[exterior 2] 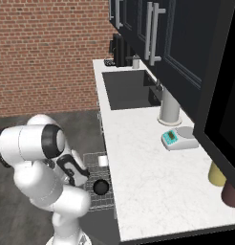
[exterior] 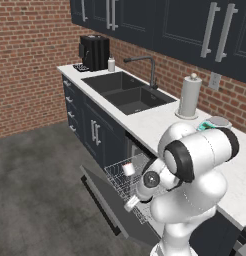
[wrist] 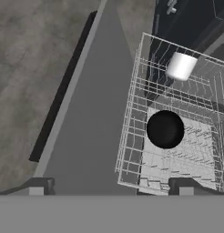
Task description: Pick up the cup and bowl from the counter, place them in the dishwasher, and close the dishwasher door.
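- Two dark fingertips of the gripper [wrist: 111, 187] sit wide apart at the bottom of the hand view, spread and holding nothing; one tip [wrist: 37, 187] is over the dishwasher door [wrist: 93, 127], the other over the near edge of the wire rack [wrist: 132, 136].
- No readable writing or brand shows anywhere — the display of the kitchen scale [exterior 2: 179, 138] is too small to make out.
- The arm is folded low in front of the counter [exterior: 155, 122], its hand pointing down over the open dishwasher [exterior: 126, 182].
- The bowl [wrist: 165, 129] lies in the rack, close below the gripper.
- The cup [wrist: 180, 66] rests in the rack's far part, well apart from the bowl.
- The door slopes outward — only partly open.
- On the counter's near end stand a yellow tumbler [exterior 2: 216, 174] and a maroon tumbler [exterior 2: 230, 193].
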Motion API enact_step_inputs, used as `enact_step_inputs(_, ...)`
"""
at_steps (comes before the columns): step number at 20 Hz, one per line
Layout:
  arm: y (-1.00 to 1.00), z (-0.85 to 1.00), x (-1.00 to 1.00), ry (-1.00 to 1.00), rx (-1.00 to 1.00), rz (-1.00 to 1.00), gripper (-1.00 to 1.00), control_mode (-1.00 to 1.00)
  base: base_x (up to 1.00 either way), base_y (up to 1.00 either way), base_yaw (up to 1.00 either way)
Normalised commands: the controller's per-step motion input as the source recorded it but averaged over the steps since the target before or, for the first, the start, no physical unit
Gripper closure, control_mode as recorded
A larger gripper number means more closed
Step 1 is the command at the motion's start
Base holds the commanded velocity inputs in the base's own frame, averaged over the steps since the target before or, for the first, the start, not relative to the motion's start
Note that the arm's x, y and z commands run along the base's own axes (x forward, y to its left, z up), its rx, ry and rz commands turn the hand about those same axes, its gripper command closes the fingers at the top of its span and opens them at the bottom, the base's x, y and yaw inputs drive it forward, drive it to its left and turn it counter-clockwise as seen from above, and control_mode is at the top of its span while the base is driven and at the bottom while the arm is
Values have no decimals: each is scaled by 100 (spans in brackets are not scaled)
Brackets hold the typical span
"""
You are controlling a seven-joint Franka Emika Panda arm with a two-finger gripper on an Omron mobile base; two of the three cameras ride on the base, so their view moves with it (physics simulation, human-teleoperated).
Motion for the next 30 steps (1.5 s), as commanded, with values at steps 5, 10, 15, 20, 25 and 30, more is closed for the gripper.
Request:
enact_step_inputs(5,100,100,-5,0,0,-3,-100,-100,0,0,0)
enact_step_inputs(10,100,96,0,0,0,-10,-100,-100,0,0,0)
enact_step_inputs(15,100,49,-4,2,-10,-18,-100,-100,0,0,0)
enact_step_inputs(20,100,23,-21,8,-14,-22,-100,-100,0,0,0)
enact_step_inputs(25,100,14,-23,8,-21,-27,-100,-100,0,0,0)
enact_step_inputs(30,96,1,-3,7,-29,-30,-100,-100,0,0,0)
